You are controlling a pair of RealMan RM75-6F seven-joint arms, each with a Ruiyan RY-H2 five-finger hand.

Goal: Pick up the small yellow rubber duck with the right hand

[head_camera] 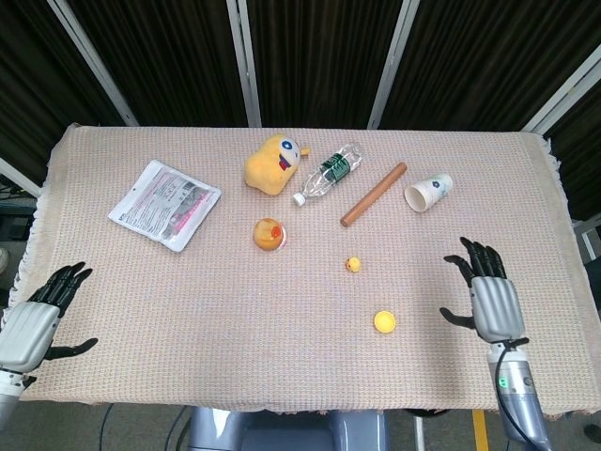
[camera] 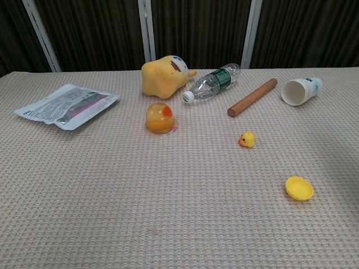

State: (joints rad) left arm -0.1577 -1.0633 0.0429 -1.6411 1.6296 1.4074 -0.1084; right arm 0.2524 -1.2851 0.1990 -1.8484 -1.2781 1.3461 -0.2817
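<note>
Yellow and tiny, the duck (head_camera: 353,265) sits on the table (head_camera: 282,376) near the middle, touching nothing. At its 5 o'clock lies a yellow cap (head_camera: 384,322). The right hand (head_camera: 490,301) is at the duck's 4 o'clock, well apart, fingers spread and holding nothing. The left hand (head_camera: 33,319) is at the table's 8 o'clock, spread and holding nothing too.

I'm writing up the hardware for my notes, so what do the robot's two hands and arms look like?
Both match: the left hand and right hand each have a boxy silver-grey back and slim black fingers and thumb. Below the right hand runs a narrow grey forearm with a small green dot and a thin dark cable at the wrist. Almost nothing of the left arm shows. Neither appears in the chest view.
</note>
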